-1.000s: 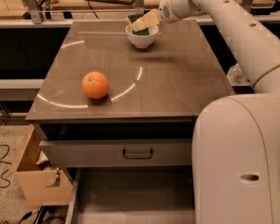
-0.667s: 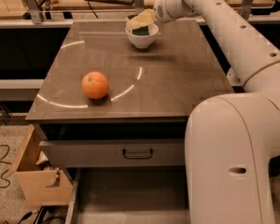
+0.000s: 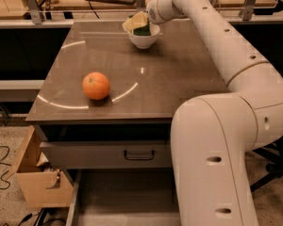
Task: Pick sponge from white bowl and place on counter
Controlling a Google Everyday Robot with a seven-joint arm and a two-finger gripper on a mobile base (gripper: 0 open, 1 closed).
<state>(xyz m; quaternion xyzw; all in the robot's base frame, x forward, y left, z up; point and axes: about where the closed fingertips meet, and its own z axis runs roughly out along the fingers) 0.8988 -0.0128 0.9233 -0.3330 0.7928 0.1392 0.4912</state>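
Note:
The white bowl (image 3: 142, 41) stands at the far middle of the counter (image 3: 179, 74). The sponge (image 3: 142, 31) shows as a dark green patch in the bowl, right under my gripper. My gripper (image 3: 136, 22), with pale-yellow padding, reaches in from the right and sits on the bowl's top, at its left rim, touching or almost touching the sponge. Most of the sponge is hidden by the gripper.
An orange fruit (image 3: 96, 85) lies on the counter's front left, inside the thin white arc marking. My white arm crosses the counter's right side. Below are a grey drawer (image 3: 104, 154) with a dark handle (image 3: 138, 154) and a cardboard box (image 3: 37, 182) on the floor at left.
My gripper has shifted slightly to the left over the bowl. The bowl and the orange have not moved.

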